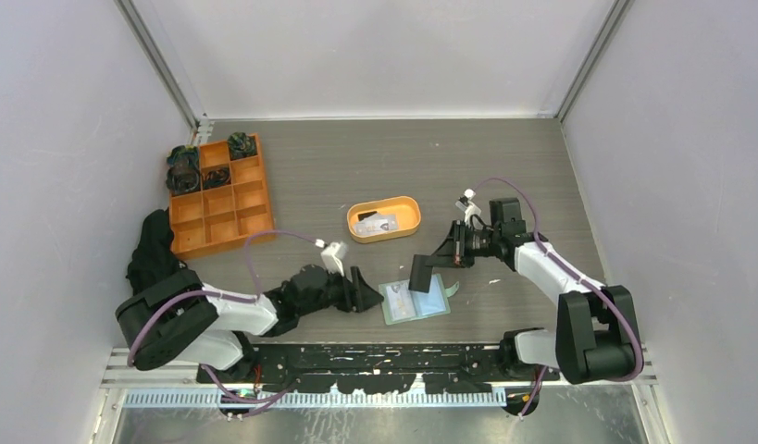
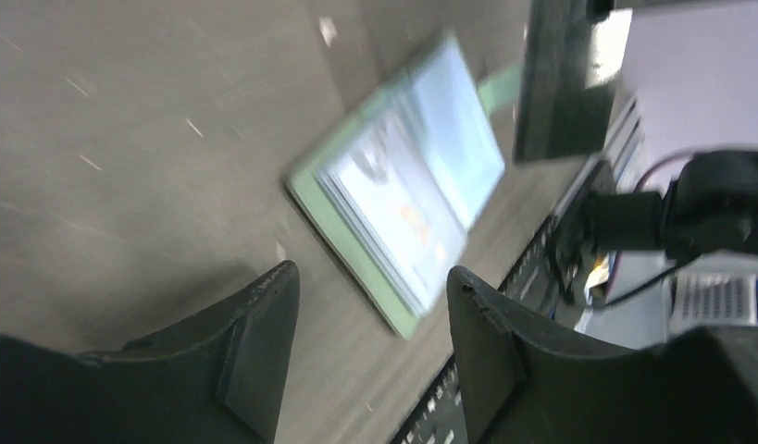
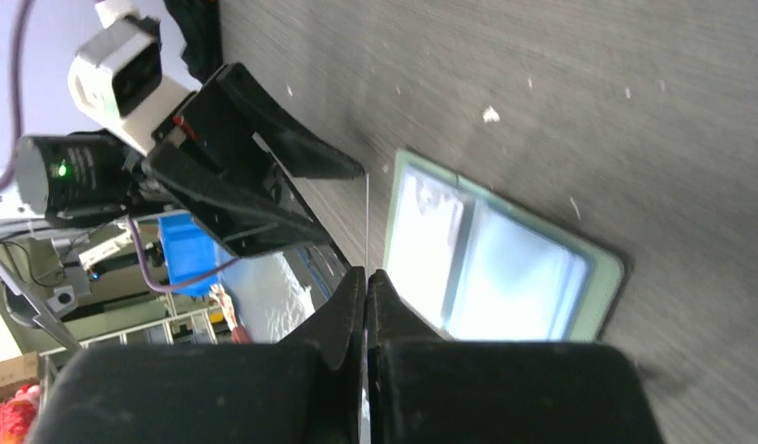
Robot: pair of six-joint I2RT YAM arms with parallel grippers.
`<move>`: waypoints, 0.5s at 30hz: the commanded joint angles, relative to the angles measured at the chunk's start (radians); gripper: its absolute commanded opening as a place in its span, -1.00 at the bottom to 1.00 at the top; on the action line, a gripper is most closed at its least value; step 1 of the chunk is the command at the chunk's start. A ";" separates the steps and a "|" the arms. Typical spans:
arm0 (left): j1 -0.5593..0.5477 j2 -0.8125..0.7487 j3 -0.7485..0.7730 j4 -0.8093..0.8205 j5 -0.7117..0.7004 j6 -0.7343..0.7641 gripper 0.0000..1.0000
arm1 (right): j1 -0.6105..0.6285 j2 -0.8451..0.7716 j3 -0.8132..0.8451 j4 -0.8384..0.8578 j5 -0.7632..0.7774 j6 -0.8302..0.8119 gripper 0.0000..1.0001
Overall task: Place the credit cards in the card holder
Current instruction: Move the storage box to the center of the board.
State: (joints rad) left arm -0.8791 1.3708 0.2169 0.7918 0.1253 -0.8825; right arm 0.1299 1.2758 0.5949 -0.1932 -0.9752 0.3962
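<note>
The card holder (image 1: pixel 415 301) lies open on the table near the front edge, sage green with a pale inside. In the left wrist view the card holder (image 2: pixel 403 194) sits just beyond my open left gripper (image 2: pixel 373 273), which has nothing between its fingers. From above, the left gripper (image 1: pixel 370 294) is beside the holder's left edge. My right gripper (image 1: pixel 437 264) is shut on a black credit card (image 1: pixel 420 274), held roughly flat just above the holder. In the right wrist view that credit card (image 3: pixel 366 222) shows only as a thin line leaving the shut right gripper (image 3: pixel 366 273), next to the card holder (image 3: pixel 504 268). More credit cards (image 1: pixel 375 223) lie in the orange tray.
An orange oval tray (image 1: pixel 408 208) stands behind the holder. An orange grid organiser (image 1: pixel 229 208) with dark items in its back cells is at the back left, with a black cloth (image 1: pixel 153 245) beside it. White walls enclose the table.
</note>
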 commanded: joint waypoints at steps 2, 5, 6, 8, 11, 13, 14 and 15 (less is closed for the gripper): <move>-0.208 -0.064 0.060 -0.239 -0.244 0.005 0.17 | -0.002 -0.086 -0.010 -0.149 0.046 -0.091 -0.98; -0.233 -0.127 0.055 -0.275 -0.274 0.045 0.08 | -0.001 -0.077 -0.051 -0.084 0.018 -0.076 -0.99; -0.251 -0.153 0.059 -0.296 -0.302 0.099 0.08 | -0.001 -0.072 -0.058 -0.062 0.003 -0.054 -0.98; -0.330 -0.194 0.063 -0.298 -0.382 0.254 0.08 | -0.005 -0.068 -0.041 -0.033 -0.019 -0.015 -0.98; -0.455 -0.194 0.061 -0.219 -0.400 0.571 0.09 | -0.040 -0.061 0.021 -0.029 -0.039 0.005 -0.98; -0.500 -0.149 0.050 -0.127 -0.323 0.779 0.07 | -0.085 -0.048 0.071 -0.086 -0.066 -0.041 -0.98; -0.505 -0.113 0.051 -0.092 -0.275 0.855 0.06 | -0.113 -0.037 0.097 -0.126 -0.088 -0.080 -0.98; -0.509 -0.064 0.065 -0.064 -0.233 0.943 0.06 | -0.159 -0.021 0.118 -0.167 -0.121 -0.115 -0.98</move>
State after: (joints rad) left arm -1.3548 1.2095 0.2497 0.5739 -0.1802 -0.3893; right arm 0.0677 1.2259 0.5987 -0.2985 -0.9932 0.3641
